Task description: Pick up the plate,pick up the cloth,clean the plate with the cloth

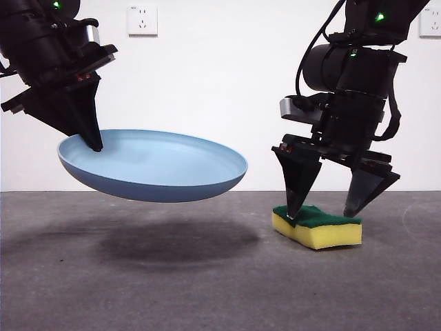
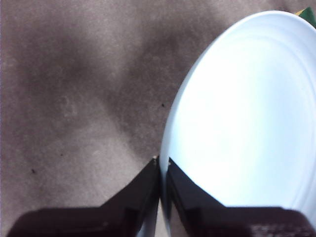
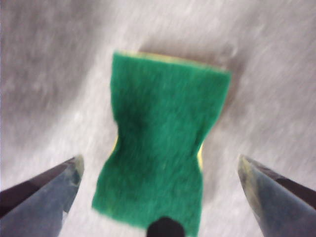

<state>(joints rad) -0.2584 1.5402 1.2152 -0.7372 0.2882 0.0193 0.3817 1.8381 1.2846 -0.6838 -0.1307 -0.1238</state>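
The light-blue plate hangs tilted above the grey table, and my left gripper is shut on its left rim. In the left wrist view the plate fills the side beyond my pinched jaws, with my left gripper clamped on its edge. The cloth, a yellow sponge with a green top, lies flat on the table at the right. My right gripper hovers open just over it, one jaw at each long side. The right wrist view shows the cloth's green face between my right gripper jaws.
The grey table runs across the front, with the plate's shadow under it. A white wall with two sockets closes the back.
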